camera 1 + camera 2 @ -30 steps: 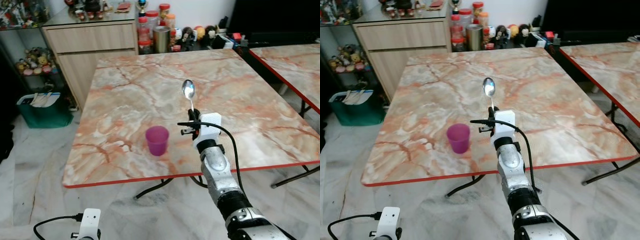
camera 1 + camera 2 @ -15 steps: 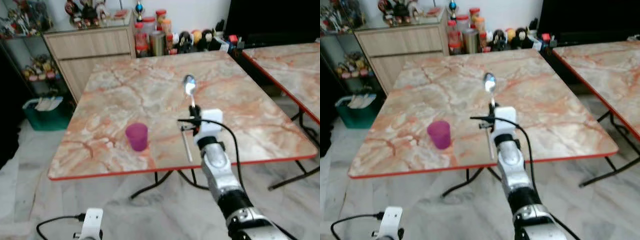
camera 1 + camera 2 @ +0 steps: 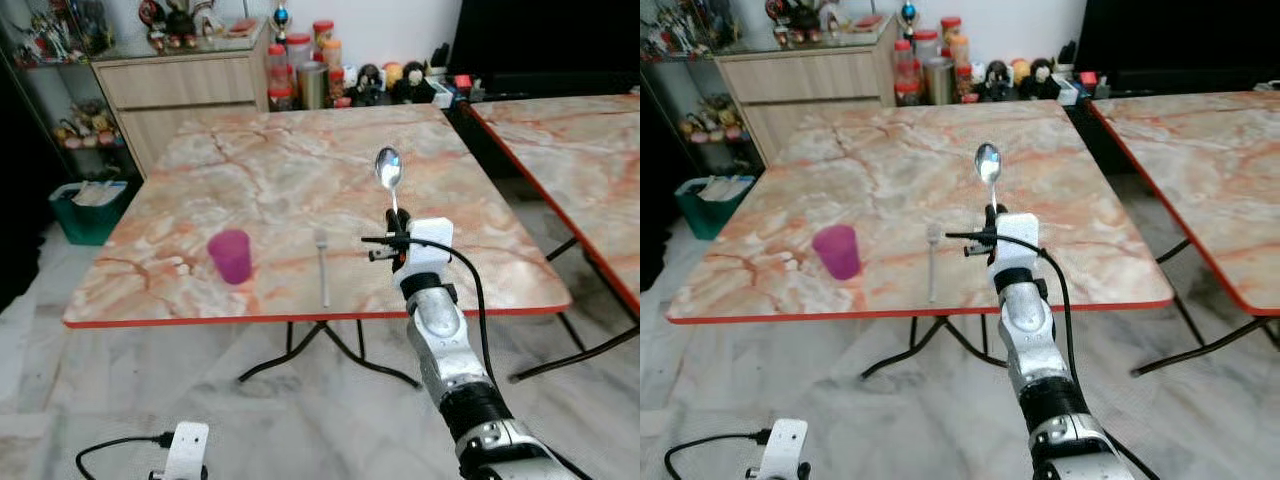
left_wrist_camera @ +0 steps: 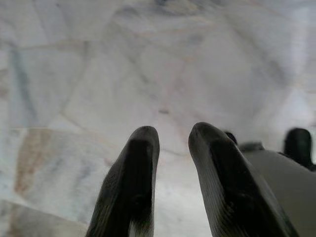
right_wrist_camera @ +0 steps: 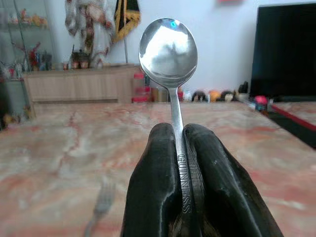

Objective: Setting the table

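Note:
My right gripper [image 3: 397, 218] is shut on the handle of a silver spoon [image 3: 388, 170], held upright with its bowl on top, over the front edge of the marble table [image 3: 470, 250]. In the right wrist view the black fingers [image 5: 158, 168] pinch the spoon [image 5: 168, 49] handle. A fork [image 3: 323, 268] lies on the table just left of that gripper, pointing away from me. A purple cup [image 3: 231, 256] stands upright further left near the front edge. My left gripper [image 4: 173, 136] hangs low over the floor, its fingers a little apart with nothing between them.
A second marble table [image 3: 580, 150] stands to the right with a gap between. A wooden cabinet [image 3: 190, 95], jars and figurines line the back wall. A green bin [image 3: 85, 210] sits on the floor at the left. Pale marble floor [image 3: 300, 420] lies in front.
The whole view has shifted as the camera drew back and to the right. The fork now shows clear of my right arm. The spoon stays gripped upright.

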